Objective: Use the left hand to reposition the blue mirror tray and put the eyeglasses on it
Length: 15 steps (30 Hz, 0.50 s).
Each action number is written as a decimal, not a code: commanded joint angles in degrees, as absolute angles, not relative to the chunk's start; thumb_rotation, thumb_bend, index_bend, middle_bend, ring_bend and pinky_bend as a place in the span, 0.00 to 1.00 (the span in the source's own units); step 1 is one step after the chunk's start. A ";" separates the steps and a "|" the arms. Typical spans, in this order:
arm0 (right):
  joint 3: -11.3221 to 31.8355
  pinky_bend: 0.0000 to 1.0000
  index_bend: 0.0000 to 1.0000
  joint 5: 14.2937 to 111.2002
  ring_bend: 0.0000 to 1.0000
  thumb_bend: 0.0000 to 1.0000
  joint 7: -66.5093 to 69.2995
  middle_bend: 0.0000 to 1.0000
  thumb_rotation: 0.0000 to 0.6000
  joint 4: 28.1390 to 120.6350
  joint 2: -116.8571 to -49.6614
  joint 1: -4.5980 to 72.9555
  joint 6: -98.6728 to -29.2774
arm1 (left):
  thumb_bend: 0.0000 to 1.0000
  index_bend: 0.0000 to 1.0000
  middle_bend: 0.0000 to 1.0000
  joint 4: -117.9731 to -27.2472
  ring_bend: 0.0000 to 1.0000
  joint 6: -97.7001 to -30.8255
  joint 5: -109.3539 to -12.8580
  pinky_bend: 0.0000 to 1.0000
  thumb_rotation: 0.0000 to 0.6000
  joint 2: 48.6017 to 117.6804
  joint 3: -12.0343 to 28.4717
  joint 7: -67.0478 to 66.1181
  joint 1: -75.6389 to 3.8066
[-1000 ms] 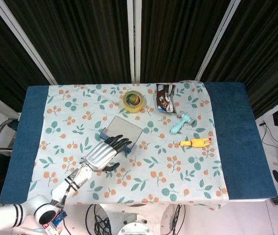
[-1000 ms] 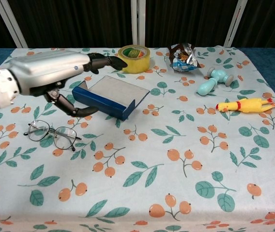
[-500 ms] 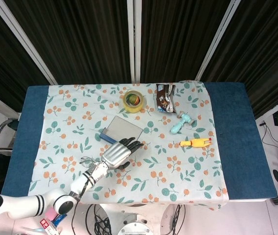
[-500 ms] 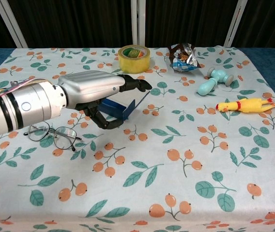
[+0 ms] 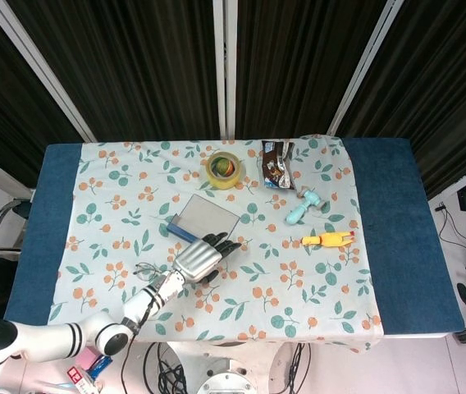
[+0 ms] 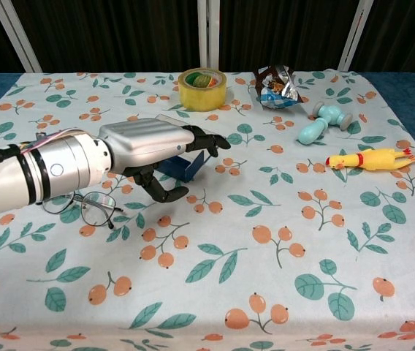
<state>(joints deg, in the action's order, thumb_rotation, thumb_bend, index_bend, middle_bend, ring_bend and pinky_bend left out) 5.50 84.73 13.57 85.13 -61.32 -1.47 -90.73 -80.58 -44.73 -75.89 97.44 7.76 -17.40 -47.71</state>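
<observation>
Your fingers [image 6: 206, 139] reach forward, slightly apart, over the blue mirror tray's [image 5: 201, 220] near edge with the thumb curled beneath, left hand [image 6: 149, 142] palm down, forearm trailing back, eyeglasses [image 6: 83, 205] on the counter [image 6: 280, 241] just behind it.

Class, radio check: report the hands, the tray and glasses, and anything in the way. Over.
Left hand open over blue mirror tray, gripping nothing. Right hand not in view. Eyeglasses on the cloth beside the tray, partly under the forearm. Tape roll beyond, clear.
</observation>
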 commanded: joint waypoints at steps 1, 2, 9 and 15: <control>5.57 0.00 0.00 84.61 0.00 0.18 13.59 0.00 1.00 85.12 -61.36 -1.48 -90.72 | 0.45 0.05 0.19 -80.70 0.04 -45.27 -76.02 0.18 1.00 96.91 7.11 -18.52 -47.70; 5.61 0.00 0.00 84.55 0.00 0.18 13.59 0.00 1.00 85.14 -61.37 -1.49 -90.72 | 0.45 0.05 0.21 -80.76 0.04 -45.54 -76.19 0.18 1.00 96.64 6.83 -19.19 -47.68; 5.62 0.00 0.00 84.57 0.00 0.18 13.40 0.00 1.00 85.24 -61.50 -1.41 -90.57 | 0.45 0.05 0.26 -82.07 0.04 -47.22 -75.36 0.18 1.00 93.58 5.02 -23.68 -46.75; 5.61 0.00 0.00 84.73 0.00 0.18 12.90 0.00 1.00 85.44 -61.68 -1.29 -90.51 | 0.46 0.05 0.26 -82.73 0.04 -48.13 -73.08 0.18 1.00 90.48 4.03 -25.13 -45.36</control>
<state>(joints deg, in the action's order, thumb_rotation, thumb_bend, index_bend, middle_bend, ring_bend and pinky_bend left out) 5.61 84.72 12.92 85.42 -61.67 -1.31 -90.51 -82.64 -47.95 -73.35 90.74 4.21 -24.93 -45.59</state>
